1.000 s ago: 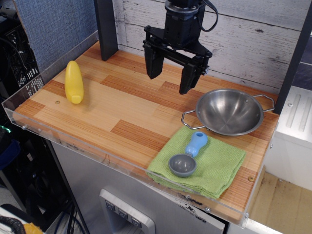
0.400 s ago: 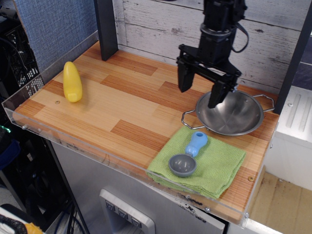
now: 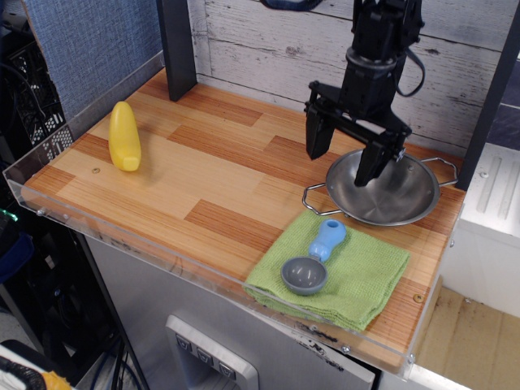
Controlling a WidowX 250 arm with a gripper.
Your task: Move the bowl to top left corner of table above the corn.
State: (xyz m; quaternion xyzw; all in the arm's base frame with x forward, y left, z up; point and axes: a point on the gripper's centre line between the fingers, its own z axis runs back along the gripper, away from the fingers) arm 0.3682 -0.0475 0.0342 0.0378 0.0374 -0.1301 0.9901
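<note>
Right now your gripper (image 3: 346, 156) hangs over the near-left rim of the bowl (image 3: 383, 188), its two fingers spread wide apart and holding nothing. One finger sits outside the rim toward 9 o'clock and the other points down into the dish, so the stance looks meant to straddle the thin steel wall and pinch it; whether either fingertip touches the metal you cannot tell from this angle.

You have the bowl at about 3 o'clock on the bench (image 3: 162, 191), upright, its near edge just beside the green cloth (image 3: 331, 273). The corn (image 3: 124, 137) lies at about 9 o'clock, well apart from the bowl, with bare planks beyond it toward 11 o'clock, which is where the bowl has to end up. A rim grip probably suits the dish because it is too wide to span, though it may tip as you lift it.

Count what you have: one bowl with two wire loop handles, one corn, one cloth, and one grey scoop (image 3: 314, 260) with a blue handle resting on that cloth.
</note>
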